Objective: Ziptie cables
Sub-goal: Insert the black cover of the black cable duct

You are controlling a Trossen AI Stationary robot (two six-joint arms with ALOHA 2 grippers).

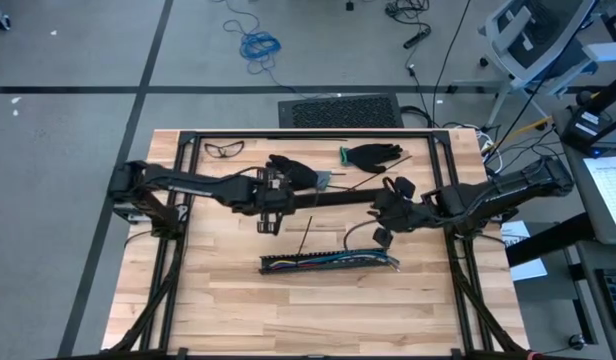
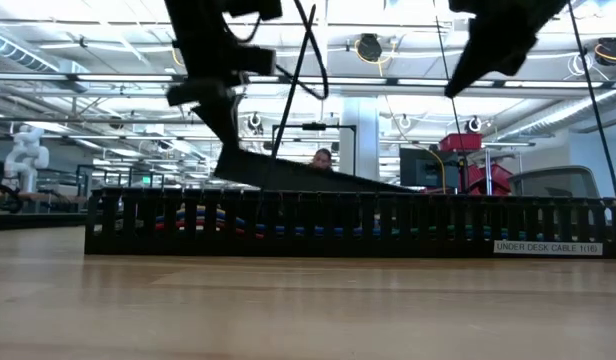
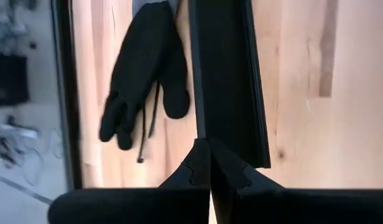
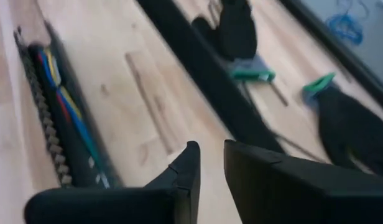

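Overhead view. The cables [image 1: 328, 260] lay in the black slotted strip [image 1: 278, 266], lower centre of frame, which kept them bunched for tying. The left gripper [image 1: 272, 200], reaching in from the left at mid-frame, had its jaws pressed together on the long black cover strip [image 1: 338, 198]. The right gripper [image 1: 382, 222], right of centre, angled toward the cables with jaws slightly apart and empty.

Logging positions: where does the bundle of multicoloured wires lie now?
In the high view, the multicoloured wires lie inside the black slotted strip, front-centre on the wooden table, below both grippers.
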